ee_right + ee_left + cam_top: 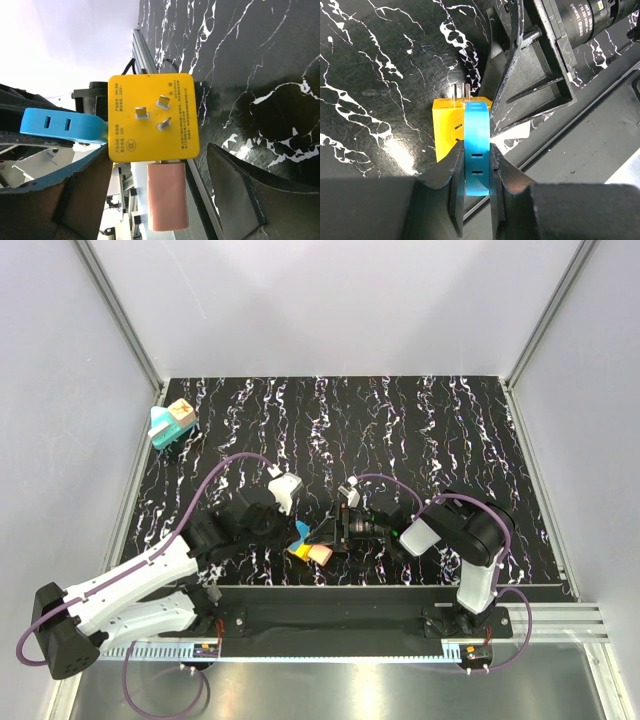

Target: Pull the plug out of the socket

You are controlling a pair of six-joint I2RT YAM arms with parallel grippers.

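Note:
The tan plug (180, 412) with a reddish mark sits in the teal socket (163, 432) at the far left back of the mat, away from both arms. My left gripper (297, 536) is shut on a bright-blue block (477, 145) that is joined to a yellow cube (447, 127) with metal prongs. My right gripper (330, 535) is open; its jaws stand either side of the yellow cube (152, 117) and of a salmon block (167, 195) stuck to it, touching neither. Plug and socket are out of both wrist views.
The white rounded piece just behind the left gripper is part of the left arm. The right wrist's camera housing (535, 65) is close to the blue block (62, 125). The table's front rail (330, 615) runs just below the held cluster.

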